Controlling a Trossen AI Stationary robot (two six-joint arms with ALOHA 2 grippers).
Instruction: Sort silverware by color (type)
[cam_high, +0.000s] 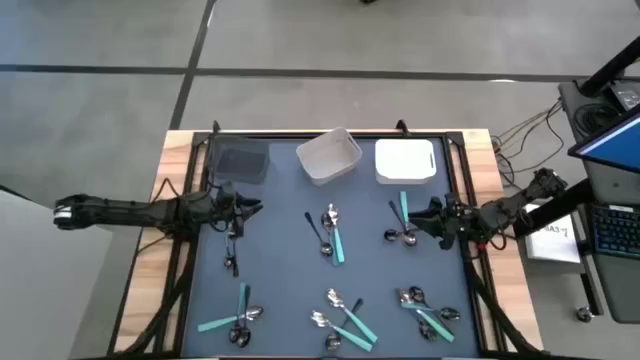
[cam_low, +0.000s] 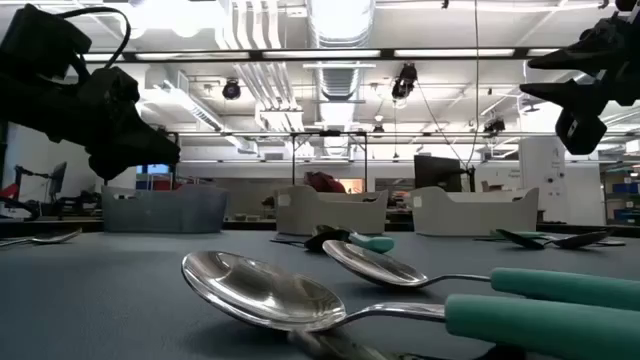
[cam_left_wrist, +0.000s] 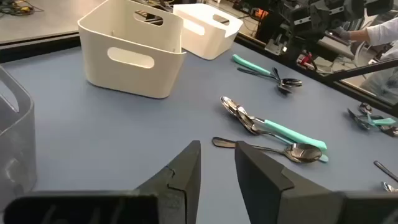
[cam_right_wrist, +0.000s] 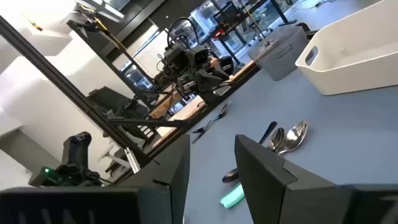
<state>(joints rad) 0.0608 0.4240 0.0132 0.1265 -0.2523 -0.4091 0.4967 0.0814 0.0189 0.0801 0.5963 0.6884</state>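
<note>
In wrist views both end effectors, left (cam_left_wrist: 217, 165) & right (cam_right_wrist: 211, 165), show fingers apart, empty; high view can't.

Dark jointed arms (cam_high: 150, 211), white cap left

Blue-grey table (cam_high: 290, 260): scattered silverware (cam_high: 334, 236), 2 white bins (cam_high: 328, 157), grey bin (cam_high: 241, 163).

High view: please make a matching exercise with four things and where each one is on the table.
Things:
1. dark grey bin
2. tilted white bin
3. left pincer
4. right pincer

Places:
A. far edge, middle
B. right side, over the mat by some spoons
C. far left corner
D. left side, over the mat near dark utensils

Pairs: 1-C, 2-A, 3-D, 4-B
</note>
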